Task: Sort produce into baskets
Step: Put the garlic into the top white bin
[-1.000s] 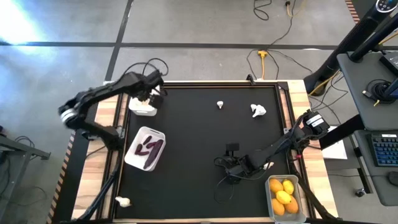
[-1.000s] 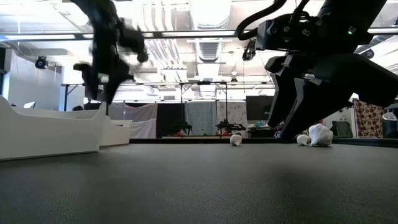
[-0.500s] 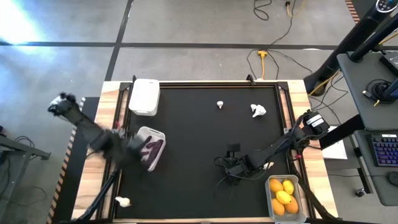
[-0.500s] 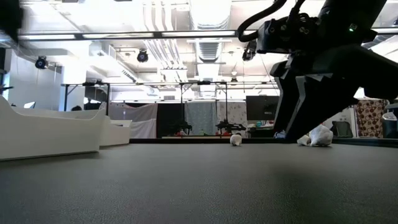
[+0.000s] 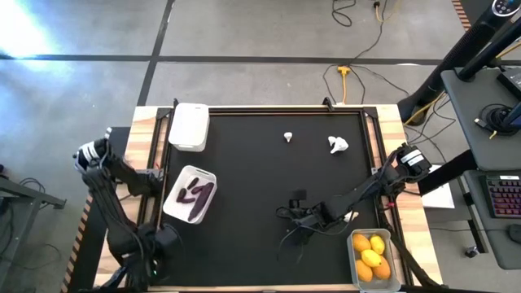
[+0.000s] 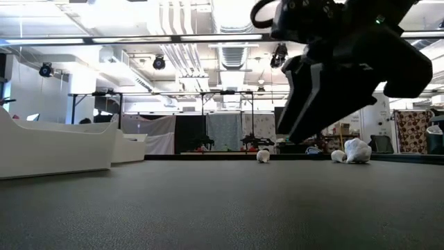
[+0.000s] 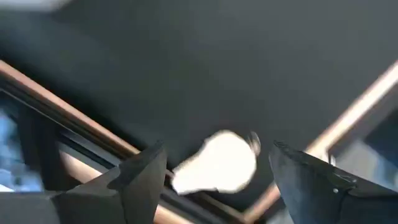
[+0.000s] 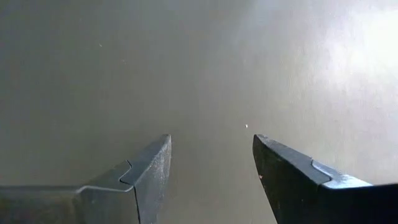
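Sorted, as judged from how things lie:
- Clear tub: yellow and orange fruits inside.
- White tub: purple eggplants inside.
- Second white tub: contents cannot be made out.

Left to sort:
- Bulb, white, rounded with a tapering end, lying loose at the mat's corner by the wooden rail; sits ahead of the left gripper, roughly between its spread jaws, not yet touched.
- Three more white bulbs, one larger and more ragged, at the mat's far edge, well apart from either gripper.

Grippers:
- Left: jaws released, empty.
- Right gripper: jaws released, empty, over bare mat, nothing between them.
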`<state>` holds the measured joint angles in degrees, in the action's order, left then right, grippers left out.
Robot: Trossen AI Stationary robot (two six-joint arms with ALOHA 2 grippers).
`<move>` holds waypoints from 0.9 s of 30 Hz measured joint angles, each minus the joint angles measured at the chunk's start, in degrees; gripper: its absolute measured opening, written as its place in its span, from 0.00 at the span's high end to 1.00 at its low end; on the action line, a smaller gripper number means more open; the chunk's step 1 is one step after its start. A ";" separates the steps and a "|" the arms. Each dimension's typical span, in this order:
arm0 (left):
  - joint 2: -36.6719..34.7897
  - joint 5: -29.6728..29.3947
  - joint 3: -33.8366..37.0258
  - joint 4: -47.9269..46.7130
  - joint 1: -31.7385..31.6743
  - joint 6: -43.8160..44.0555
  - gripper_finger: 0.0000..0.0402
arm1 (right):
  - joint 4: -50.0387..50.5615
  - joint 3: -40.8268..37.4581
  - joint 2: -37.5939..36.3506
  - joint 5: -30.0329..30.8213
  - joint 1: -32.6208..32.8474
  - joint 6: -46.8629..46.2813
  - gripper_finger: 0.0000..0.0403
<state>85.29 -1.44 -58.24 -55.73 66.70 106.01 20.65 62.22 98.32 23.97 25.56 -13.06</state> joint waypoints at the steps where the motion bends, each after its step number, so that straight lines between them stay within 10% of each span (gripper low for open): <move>1: 0.96 1.96 0.00 2.06 0.00 -0.46 0.35 | -0.38 0.00 0.00 0.00 -0.03 0.63 0.46; 27: 17.51 16.11 0.42 6.51 -1.15 -25.09 0.44 | -1.56 -0.03 0.00 0.02 -0.48 1.13 0.46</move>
<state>102.80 14.68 -57.82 -49.22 65.55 80.92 19.09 62.19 98.32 23.99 25.08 -11.92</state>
